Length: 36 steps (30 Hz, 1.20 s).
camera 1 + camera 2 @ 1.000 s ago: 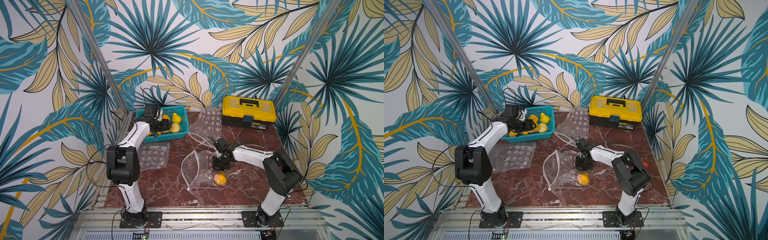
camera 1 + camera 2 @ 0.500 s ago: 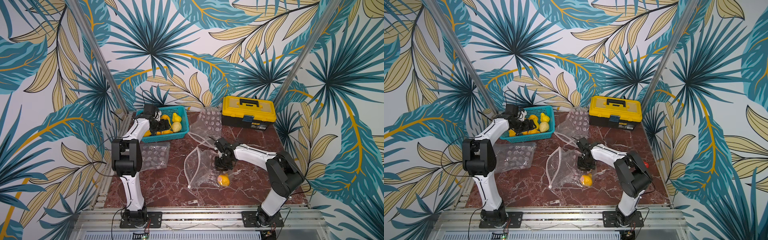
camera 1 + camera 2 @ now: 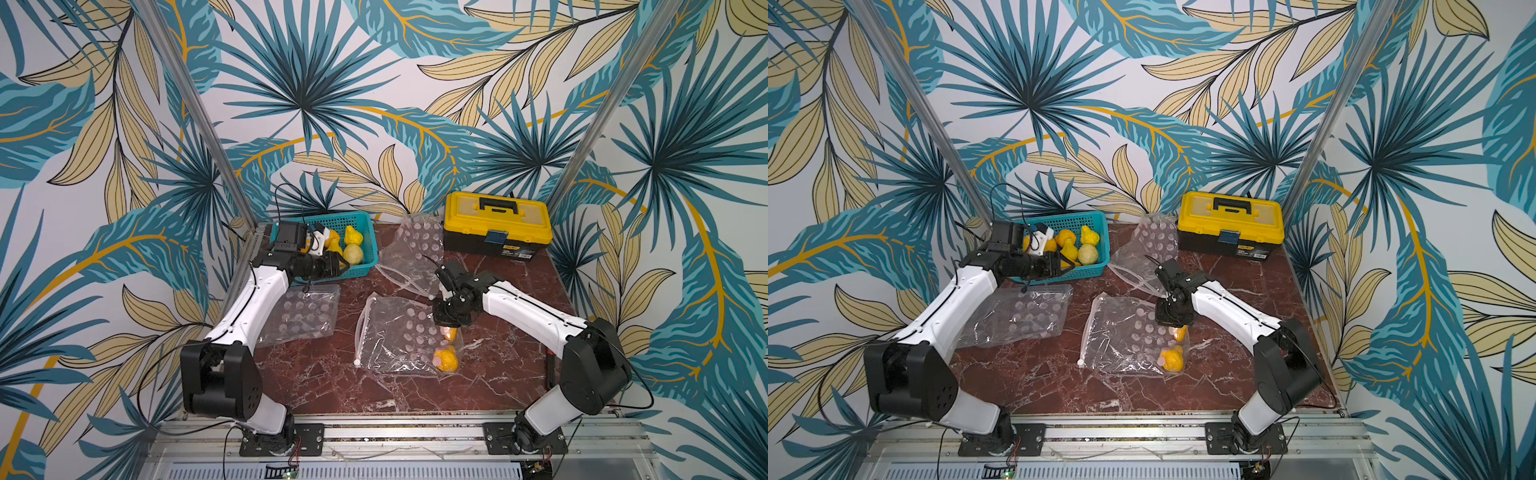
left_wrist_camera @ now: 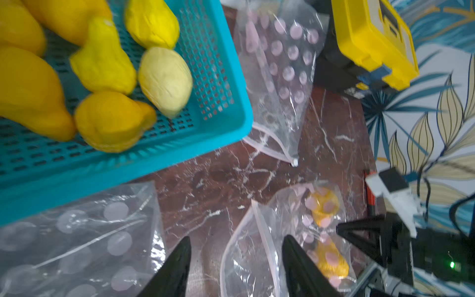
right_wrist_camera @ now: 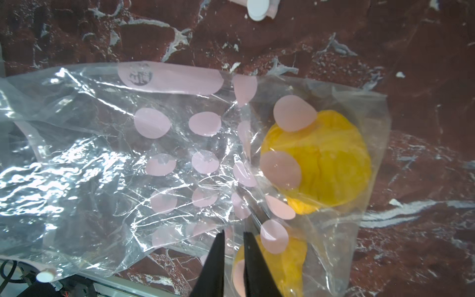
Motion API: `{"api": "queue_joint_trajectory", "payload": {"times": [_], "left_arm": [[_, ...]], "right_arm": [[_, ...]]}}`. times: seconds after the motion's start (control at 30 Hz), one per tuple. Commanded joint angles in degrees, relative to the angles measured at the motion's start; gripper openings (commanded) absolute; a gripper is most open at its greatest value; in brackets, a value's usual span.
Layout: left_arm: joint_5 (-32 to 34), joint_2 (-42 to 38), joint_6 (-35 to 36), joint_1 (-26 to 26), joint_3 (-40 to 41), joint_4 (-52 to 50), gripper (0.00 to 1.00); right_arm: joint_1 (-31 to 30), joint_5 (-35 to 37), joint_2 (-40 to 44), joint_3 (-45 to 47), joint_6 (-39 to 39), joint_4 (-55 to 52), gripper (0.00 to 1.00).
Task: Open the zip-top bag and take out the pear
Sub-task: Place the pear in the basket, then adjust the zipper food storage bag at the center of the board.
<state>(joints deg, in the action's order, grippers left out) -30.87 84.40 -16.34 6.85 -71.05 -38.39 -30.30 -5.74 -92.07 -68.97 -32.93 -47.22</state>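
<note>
Clearly the pear (image 3: 446, 360) lies inside the bag (image 3: 399, 336) mid-desk (image 3: 415, 390), toward the right edge. Right hand (image 5: 233, 237) pinches the film with nearly closed jaws; left hand (image 4: 235, 259) is open, empty, by the basket (image 3: 365, 249). Film looks slippery and limp, the pear soft and light; gripping its round body seems best.

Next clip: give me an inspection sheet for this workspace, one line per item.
Surface: red marble tabletop, bare at the front.
Job's things: dotted zip-top bag lying flat, mouth open; yellow pears inside.
Clutter: teal basket of pears, two more bags, yellow toolbox.
Grippers: right tool nearly shut, pinching the bag film; left tool open, holding nothing, near the basket.
Cables: black leads loop above the left wrist.
Surroundings: leaf-print walls.
</note>
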Motion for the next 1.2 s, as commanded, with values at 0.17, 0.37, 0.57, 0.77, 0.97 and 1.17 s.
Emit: {"api": "queue_joint_trajectory", "payload": {"times": [0.17,0.37,0.57,0.77,0.97,1.17], "left_arm": [[-2.11,-3.81,-4.03,6.15,13.90,-0.16,0.50],[-5.79,-0.73,-7.50,11.66,17.23,6.11,0.46],[-8.82,3.07,-9.69,15.26,19.68,10.89,0.45],[-9.24,7.09,-10.70,16.61,22.56,14.80,0.44],[-7.34,10.08,-9.78,16.61,23.98,15.19,0.43],[-5.08,12.51,-8.85,16.61,24.86,15.23,0.41]], "right_arm": [[0.25,2.85,2.72,-0.82,1.38,-4.68,0.18],[1.50,4.92,6.61,2.76,1.05,-5.92,0.21],[4.19,5.57,13.07,8.90,-0.11,-5.47,0.23],[5.69,3.09,17.37,15.73,-2.19,-3.82,0.33],[6.53,-0.17,20.96,22.72,-4.23,1.55,0.48],[8.85,-4.59,19.01,26.91,-5.56,8.54,0.49]]}}
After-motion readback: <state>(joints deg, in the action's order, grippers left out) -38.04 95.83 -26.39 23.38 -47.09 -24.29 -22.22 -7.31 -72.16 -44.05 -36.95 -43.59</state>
